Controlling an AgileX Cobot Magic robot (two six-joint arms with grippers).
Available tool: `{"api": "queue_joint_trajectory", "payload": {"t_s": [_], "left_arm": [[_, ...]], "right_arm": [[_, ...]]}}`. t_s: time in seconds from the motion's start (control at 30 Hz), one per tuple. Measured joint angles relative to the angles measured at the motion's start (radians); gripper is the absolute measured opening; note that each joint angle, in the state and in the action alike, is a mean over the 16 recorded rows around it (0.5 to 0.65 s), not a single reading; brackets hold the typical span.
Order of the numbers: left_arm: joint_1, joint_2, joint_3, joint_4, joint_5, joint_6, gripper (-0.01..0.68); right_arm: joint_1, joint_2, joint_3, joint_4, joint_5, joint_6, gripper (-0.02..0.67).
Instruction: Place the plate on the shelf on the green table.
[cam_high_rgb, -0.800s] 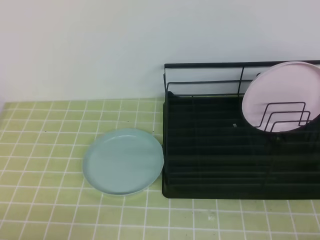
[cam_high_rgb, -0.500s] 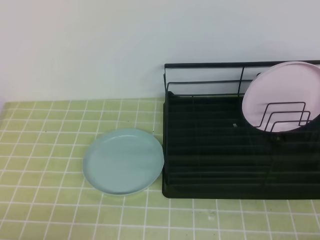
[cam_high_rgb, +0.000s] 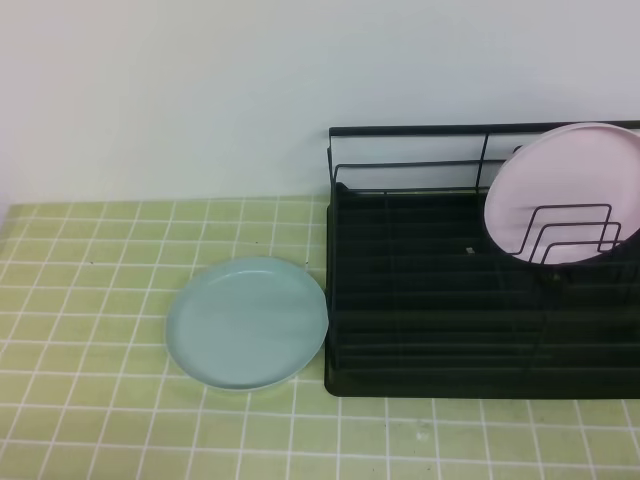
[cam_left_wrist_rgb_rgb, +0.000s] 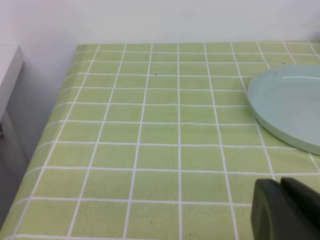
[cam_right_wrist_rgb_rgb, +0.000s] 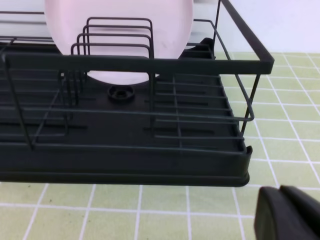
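The pale blue-green plate (cam_high_rgb: 247, 322) lies flat on the green table (cam_high_rgb: 90, 290), touching the left side of the black wire shelf (cam_high_rgb: 430, 300). The plate also shows at the right edge of the left wrist view (cam_left_wrist_rgb_rgb: 290, 105). My left gripper (cam_left_wrist_rgb_rgb: 280, 187) shows only as dark fingers pressed together at the bottom right, near and short of the plate. My right gripper (cam_right_wrist_rgb_rgb: 281, 194) shows the same way, shut and empty, in front of the shelf's (cam_right_wrist_rgb_rgb: 125, 125) near corner. Neither gripper appears in the exterior high view.
A pale pink plate (cam_high_rgb: 565, 190) stands upright in the shelf's wire dividers at the right; it also shows in the right wrist view (cam_right_wrist_rgb_rgb: 120, 30). A white wall is behind. The table's left edge (cam_left_wrist_rgb_rgb: 50, 130) drops off beside a grey surface.
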Motion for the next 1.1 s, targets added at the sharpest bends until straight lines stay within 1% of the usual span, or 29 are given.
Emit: {"api": "queue_joint_trajectory", "payload": {"t_s": [0.93, 1.1], "left_arm": [[0.000, 0.000, 0.000, -0.004, 0.000, -0.005, -0.002], [0.000, 0.000, 0.000, -0.002, -0.020, -0.001, -0.002]], "right_arm": [[0.000, 0.000, 0.000, 0.000, 0.001, 0.000, -0.003], [0.000, 0.000, 0.000, 0.000, -0.002, 0.000, -0.003]]}}
